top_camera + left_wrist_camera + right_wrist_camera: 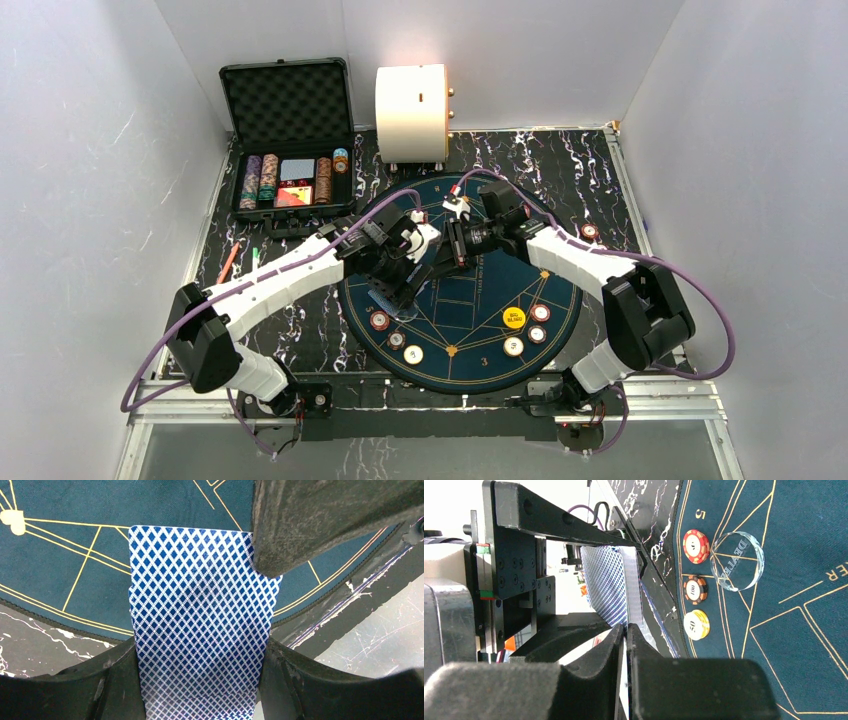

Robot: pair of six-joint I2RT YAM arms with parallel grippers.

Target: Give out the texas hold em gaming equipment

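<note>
– Several blue-backed cards [200, 625] in one squared packet: light, thin, glossy, springy rather than stiff. Likely to slide on each other and to bow under a hard squeeze.
– Sitting where?
– Up in the air over the left part of the round felt mat [470, 300], clamped across the long edges by the left gripper [200, 652], fingers pressed in on both sides of the packet's near end.
– And the right gripper [625, 630]?
– Reaching in at the far end, jaws all but pressed together on a thin white edge, with one pad [300, 525] over the far right corner of the top back. Pinching cards, then; cannot tell how many.
– Best hold for peeling one off?
– Probably that same free short end, near a corner, well away from the left fingers. Light pinch, pull along the length, not across. Too hard: risk of dragging two or creasing the corner. Too soft: slick back, easy slip.
– Around the packet?
– On the mat nearby, a red-and-white chip [696, 546], a dark chip [695, 589] and a yellow chip [696, 624] in a row, a clear dealer button [737, 561] just beside. Further off, a yellow blind button [514, 318] toward the right arm; a black case [285, 105] open at the far left, chip stacks [262, 178] in its tray.
</note>
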